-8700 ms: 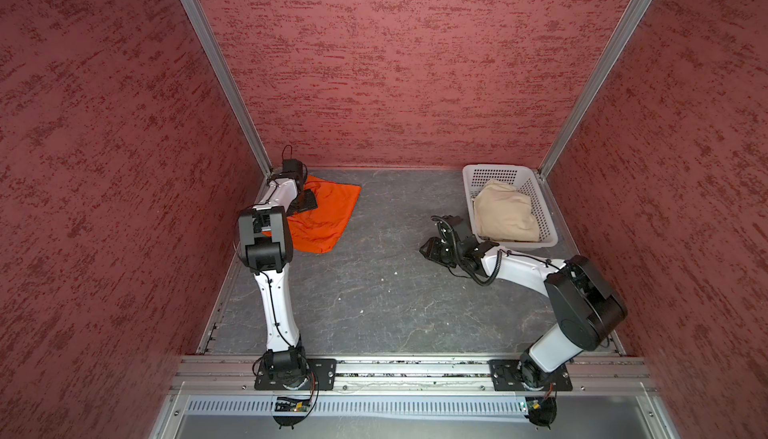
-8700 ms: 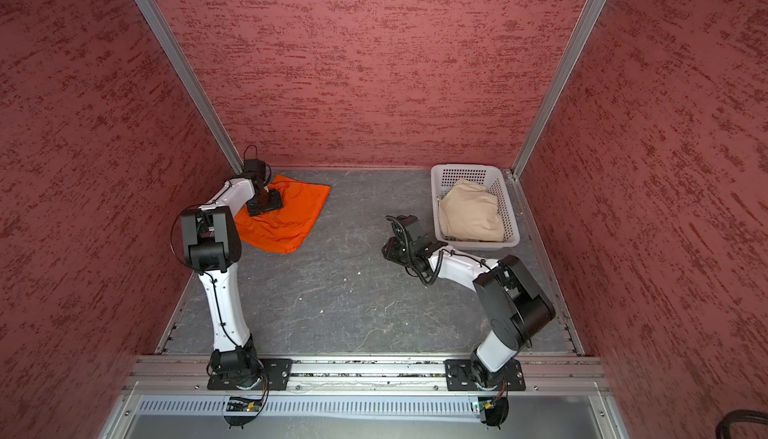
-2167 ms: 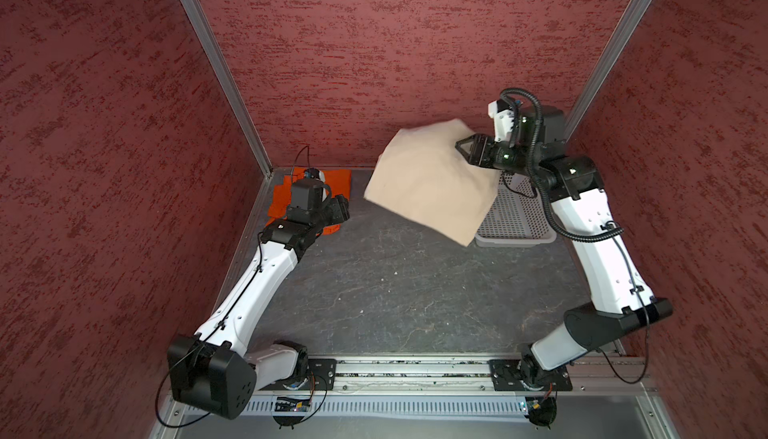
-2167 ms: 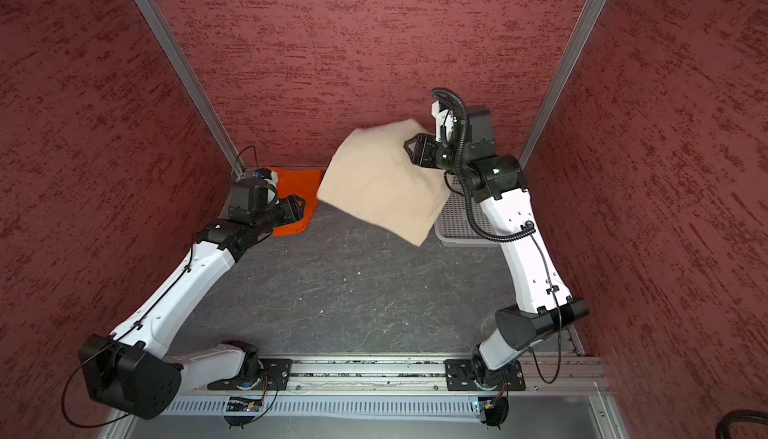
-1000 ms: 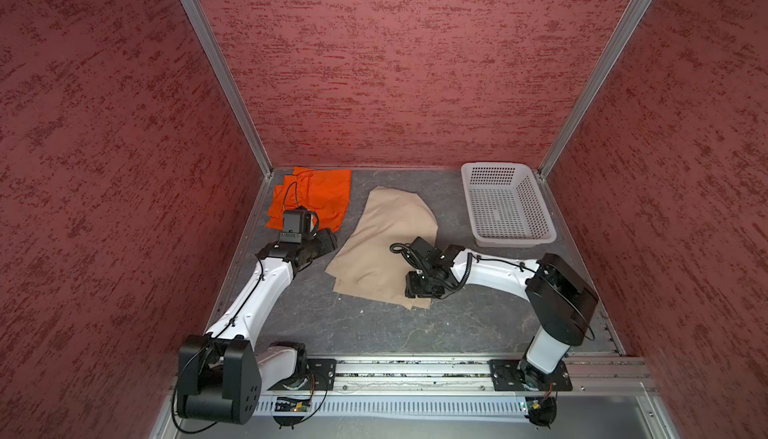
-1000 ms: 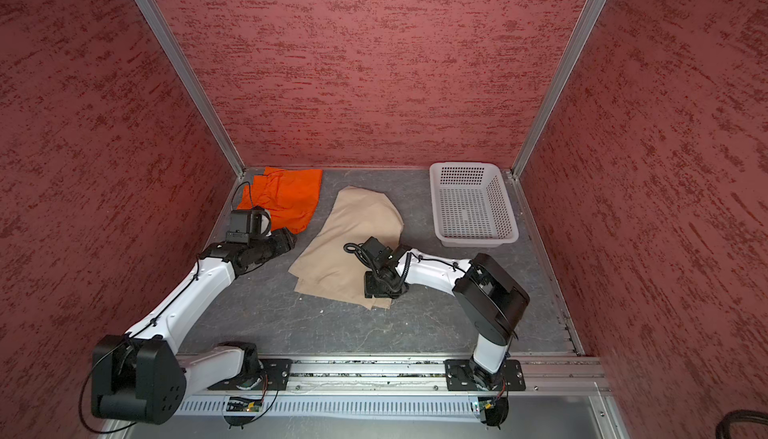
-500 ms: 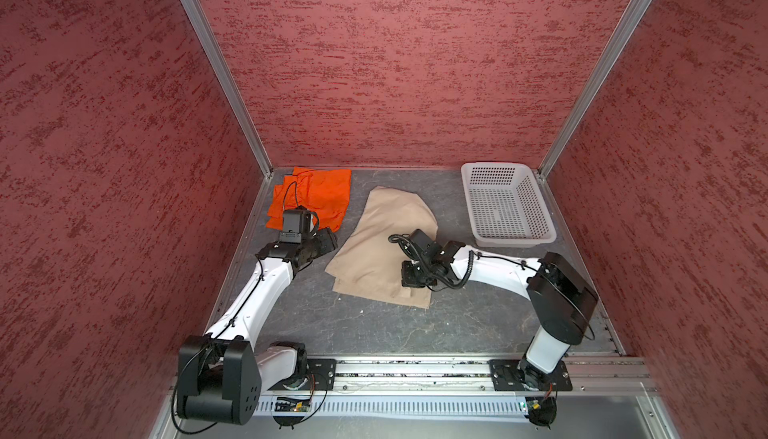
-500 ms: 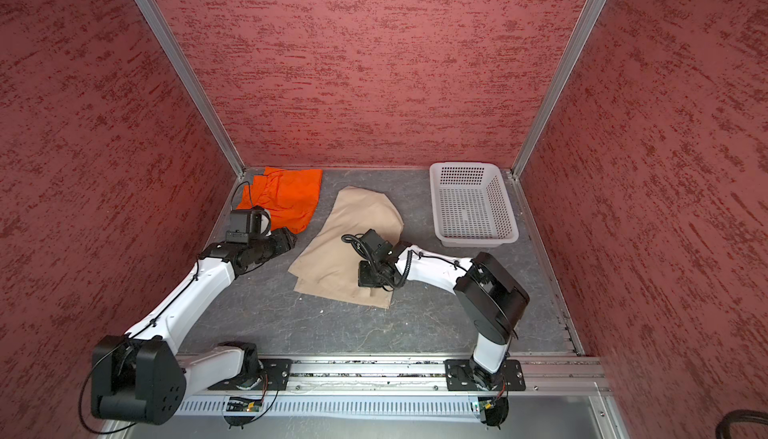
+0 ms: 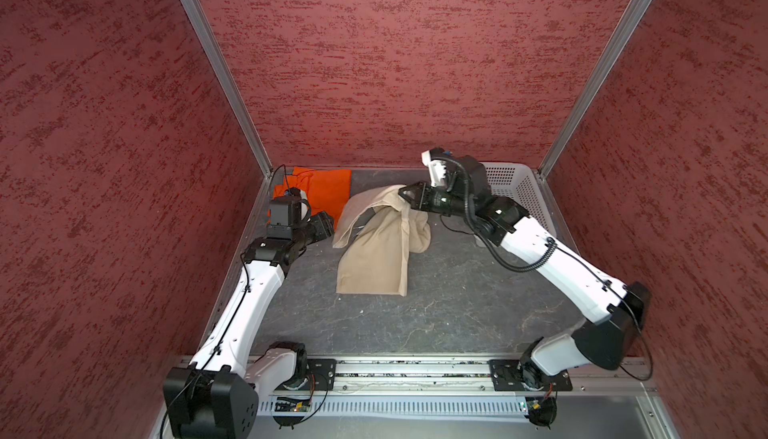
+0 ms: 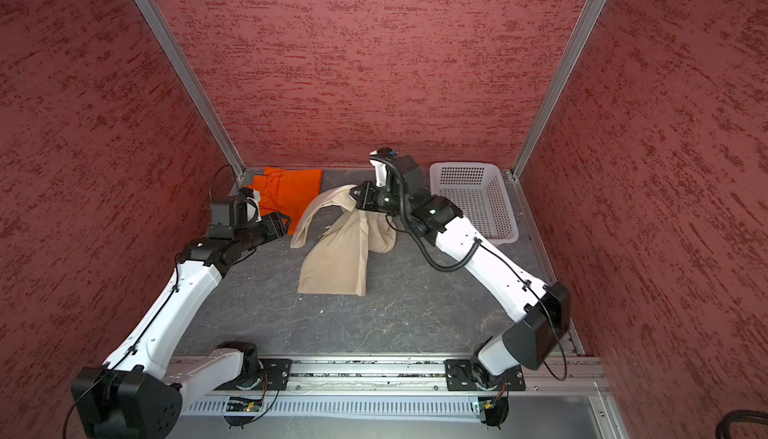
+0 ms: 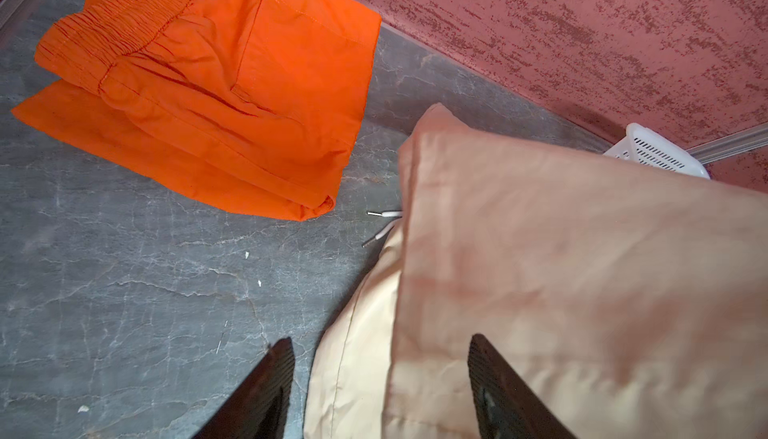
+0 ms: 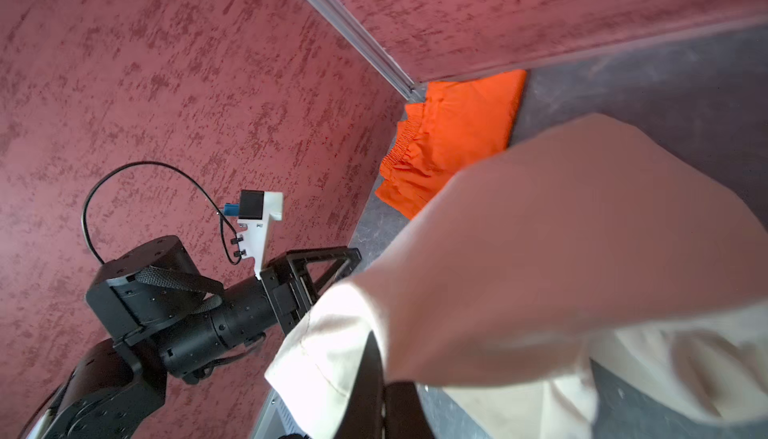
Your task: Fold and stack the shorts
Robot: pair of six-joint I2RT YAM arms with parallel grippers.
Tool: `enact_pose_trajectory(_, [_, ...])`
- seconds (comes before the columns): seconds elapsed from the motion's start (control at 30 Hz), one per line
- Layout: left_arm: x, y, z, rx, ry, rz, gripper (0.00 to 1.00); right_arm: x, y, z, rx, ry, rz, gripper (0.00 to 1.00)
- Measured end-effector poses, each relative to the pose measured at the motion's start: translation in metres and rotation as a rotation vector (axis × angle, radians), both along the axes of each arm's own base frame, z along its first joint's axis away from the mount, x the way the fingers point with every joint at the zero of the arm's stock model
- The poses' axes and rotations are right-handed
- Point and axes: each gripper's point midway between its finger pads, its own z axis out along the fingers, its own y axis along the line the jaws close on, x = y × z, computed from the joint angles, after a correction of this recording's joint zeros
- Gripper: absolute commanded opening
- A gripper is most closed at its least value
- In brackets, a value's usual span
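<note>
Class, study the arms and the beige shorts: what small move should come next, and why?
Probably the left tool should nudge forward and shut on the hanging edge of the beige shorts. The right tool is shut on them, holding one end up while the rest sags; the left wrist view shows that edge between that tool's open fingers. Two grips could spread them flat.
</note>
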Motion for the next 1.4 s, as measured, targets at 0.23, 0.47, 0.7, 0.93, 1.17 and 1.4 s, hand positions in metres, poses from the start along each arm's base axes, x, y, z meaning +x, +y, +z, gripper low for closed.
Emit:
enact_pose_trajectory(0.23, [-0.011, -0.007, -0.040, -0.020, 0.101, -0.037, 0.68, -0.065, -0.096, -0.142, -0.049, 0.362, -0.225, 0.36])
enact_pose_trajectory(0.47, [-0.005, -0.018, -0.093, -0.068, 0.243, -0.066, 0.69, -0.117, -0.145, -0.199, -0.236, 0.548, -0.343, 0.42])
enact_pose_trajectory(0.7, [0.048, -0.041, -0.123, -0.186, 0.297, -0.107, 0.70, -0.065, -0.107, -0.185, -0.334, 0.465, -0.250, 0.43])
enact_pose_trajectory(0.93, [0.141, -0.074, -0.124, -0.327, 0.235, -0.159, 0.70, -0.032, -0.066, -0.231, -0.405, 0.453, -0.151, 0.44])
enact_pose_trajectory(1.17, [0.200, -0.115, -0.136, -0.403, 0.219, -0.231, 0.68, -0.029, -0.059, -0.281, -0.437, 0.489, -0.122, 0.43])
enact_pose_trajectory(1.4, [0.227, -0.151, -0.155, -0.425, 0.239, -0.277, 0.33, -0.036, -0.043, -0.320, -0.439, 0.525, -0.069, 0.36])
